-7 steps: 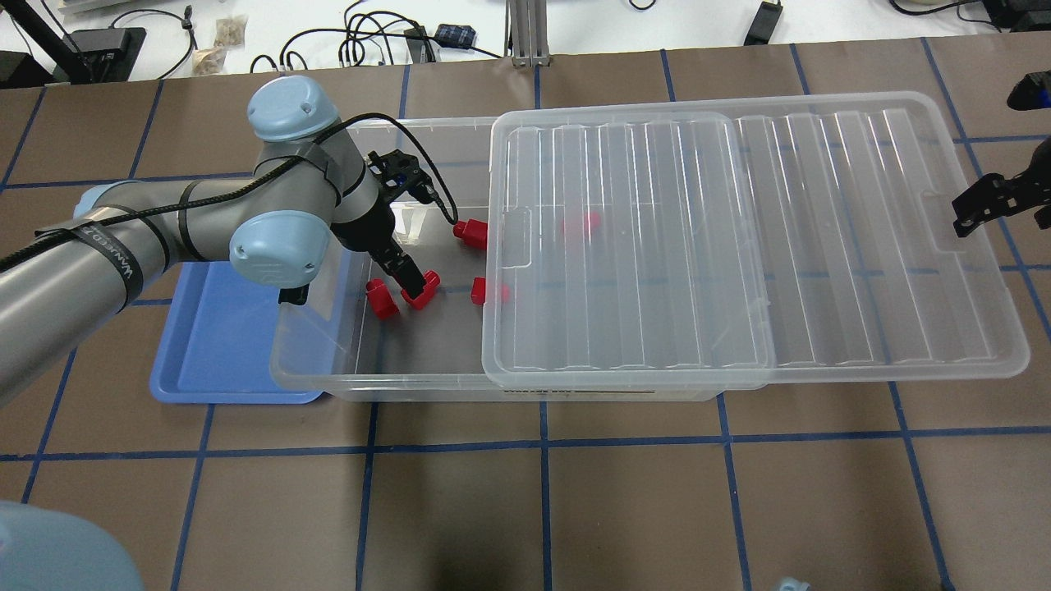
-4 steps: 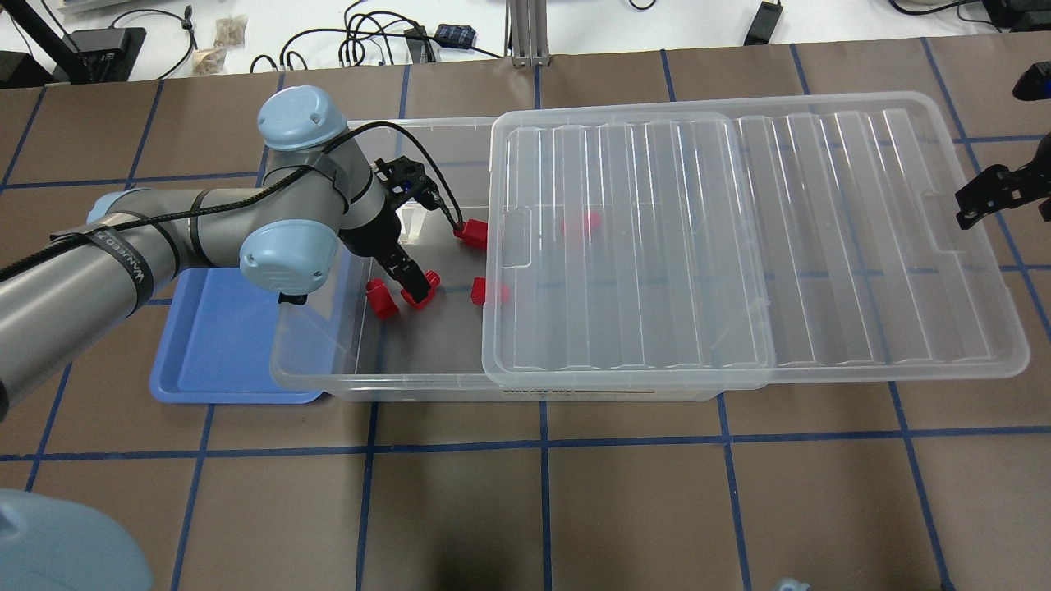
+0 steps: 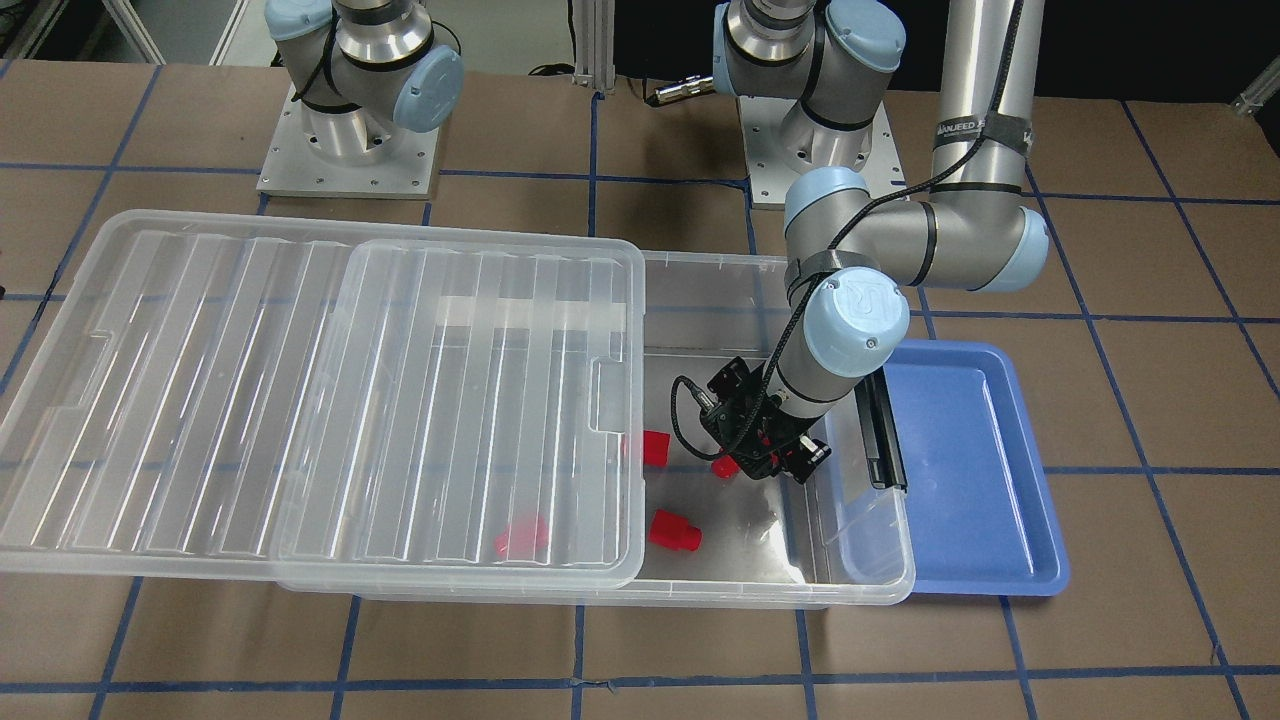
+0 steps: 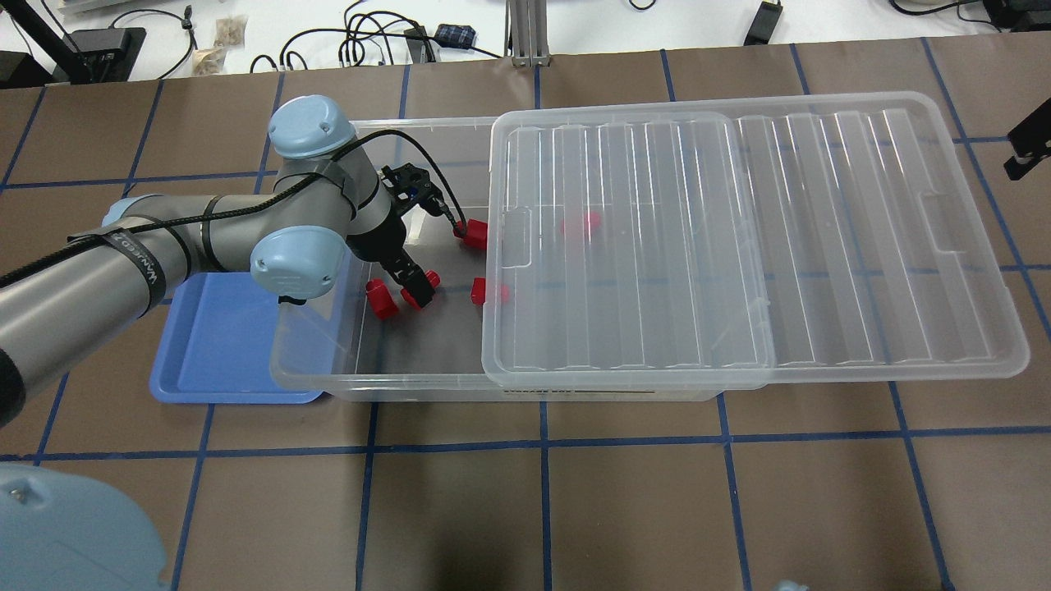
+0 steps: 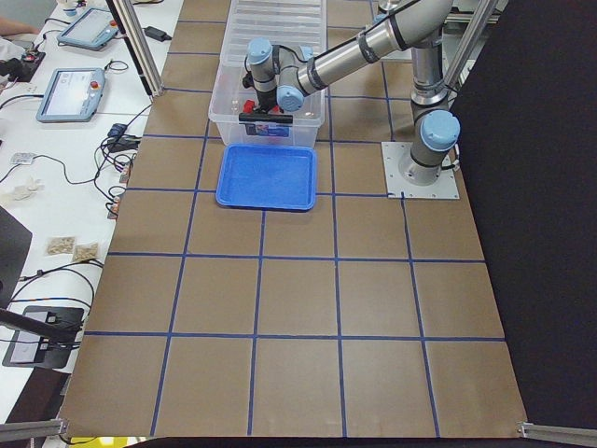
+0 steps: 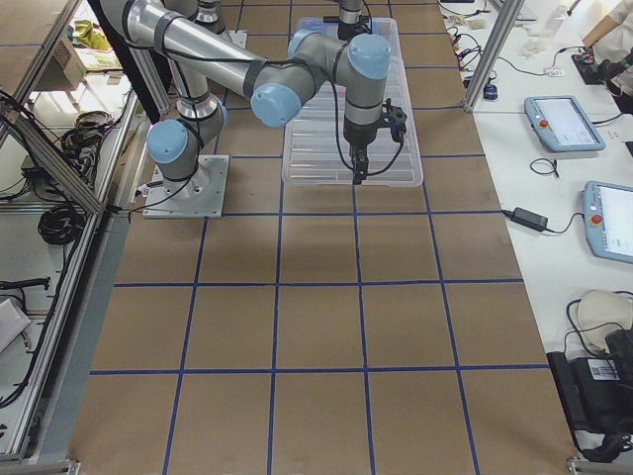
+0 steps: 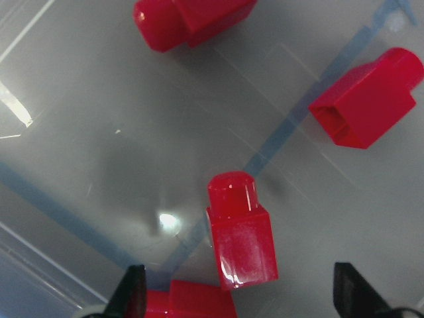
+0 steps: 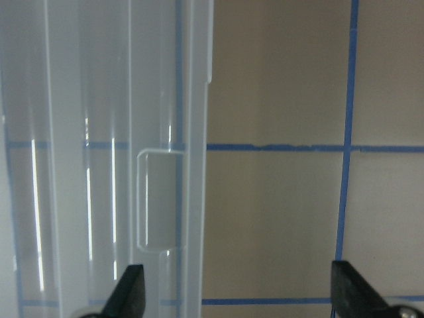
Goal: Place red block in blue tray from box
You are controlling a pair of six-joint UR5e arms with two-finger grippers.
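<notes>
Red block [image 7: 240, 235] lies flat on the floor of the box [image 4: 361, 386], in the uncovered end, stub pointing away from the wrist camera.

- The box is big and clear. Its ribbed lid [image 4: 632, 246] is slid sideways, covering most of it and overhanging the far end.
- Blue tray [image 4: 213, 345] is just beside the box's open end. The box rim overlaps the tray's edge as seen from above. Nothing shows in the tray.
- Left gripper [image 7: 240, 297] is down inside the box with its fingers spread wide and the block still below them. No contact yet, nothing held.
- Right gripper [image 8: 238, 295] is well apart, off the lid's far end. Its fingers are also spread and empty.
- A second red piece [image 7: 199, 303] sits right against the target's base, close to one fingertip. Two more lie nearby [image 7: 189, 20] [image 7: 368, 99], and one is under the lid [image 4: 579, 223].

Step is judged as pre-grasp, closing next.

Risks:
- A finger lands on the neighbour piece, so both get pinched or the target skews out.
- The plastic is glossy and the block sits at an angle to the jaw line, so it could twist or squirt free on closing.
- On lift-out, the wrist or block could clip the box wall on the way to the tray.
</notes>
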